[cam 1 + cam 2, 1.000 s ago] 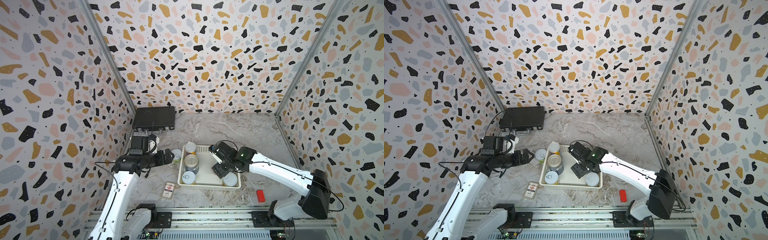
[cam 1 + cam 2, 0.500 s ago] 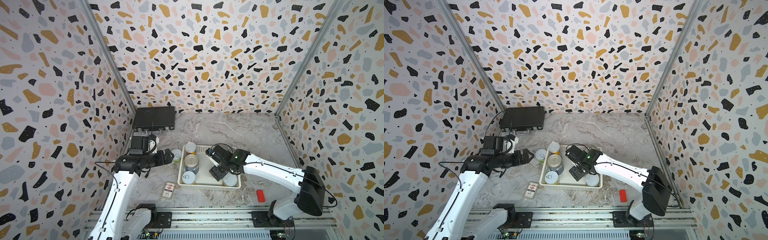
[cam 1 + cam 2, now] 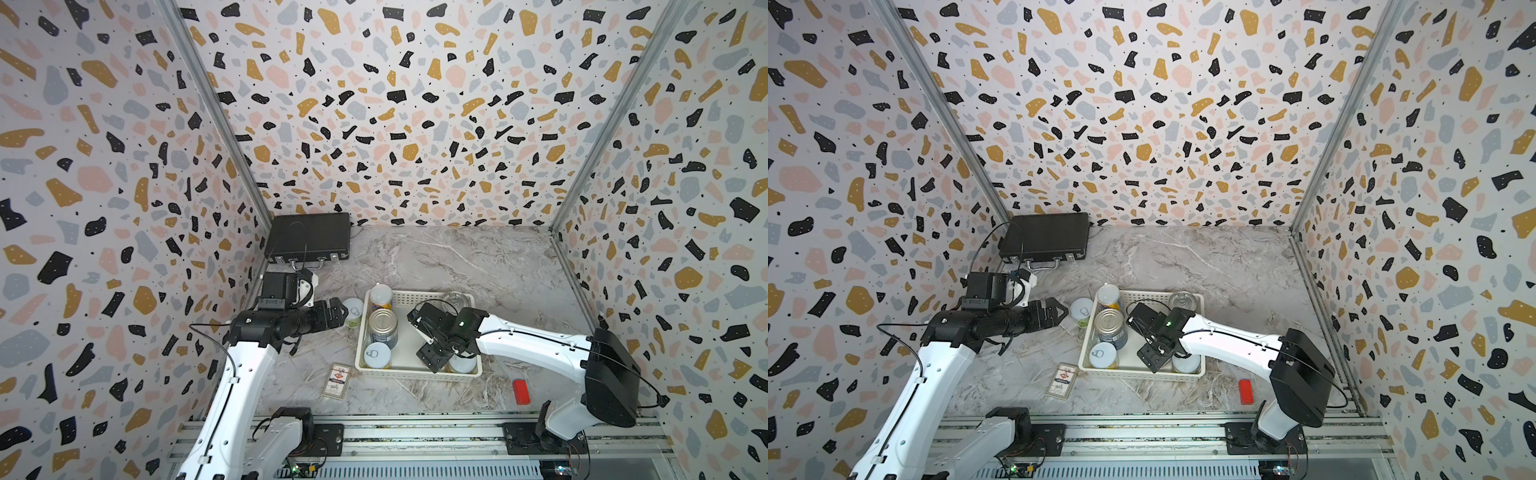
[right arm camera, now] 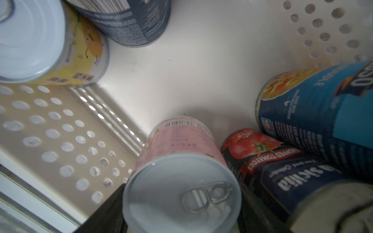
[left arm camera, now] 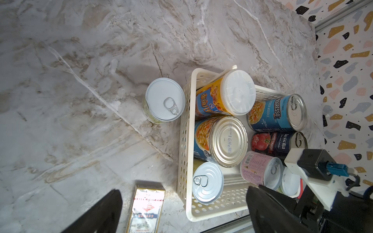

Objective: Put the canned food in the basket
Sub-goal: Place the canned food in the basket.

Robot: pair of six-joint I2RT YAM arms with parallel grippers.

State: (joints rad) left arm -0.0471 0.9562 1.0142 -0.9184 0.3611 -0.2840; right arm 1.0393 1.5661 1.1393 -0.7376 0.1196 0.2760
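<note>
Terrazzo-print walls (image 3: 395,104) close three sides of the marble bench (image 3: 457,257), and the arm rail (image 3: 415,434) runs along the near edge. The far half is bare marble apart from the black briefcase (image 3: 309,237), flat in the far-left corner. I also have room between the basket's right wall and the bench's right edge. Only the red block (image 3: 520,391) sits there, near the rail. The card box (image 3: 337,380) lies flat just off the basket's near-left corner.

The basket (image 3: 419,374) sits mid-bench toward the near edge, and I count seven cans inside.
- Along its left wall: lidded yellow can (image 5: 228,94) in the far corner, big blue tin (image 5: 222,141) in the middle, pull-tab can (image 5: 207,182) in the near corner.
- On the right side: Progresso tin (image 5: 278,113) by the far wall, then tomato tin (image 5: 278,143), pink can (image 5: 260,168), and pale-topped can (image 3: 461,363) in the near-right corner.
- A strip of bare basket floor runs down the middle.

The right gripper (image 4: 181,193) reaches down into the basket, fingers clamped either side of the pink can. One finger is squeezed between that can and the tomato tin, so it's tight there. I can't tell whether the can's base rests on the floor.

The left gripper (image 3: 340,311) hangs over the bench left of the basket, fingers wide apart and holding nothing. The loose can (image 3: 353,309) stands upright ahead of them, just outside the basket's left wall by its far corner.
</note>
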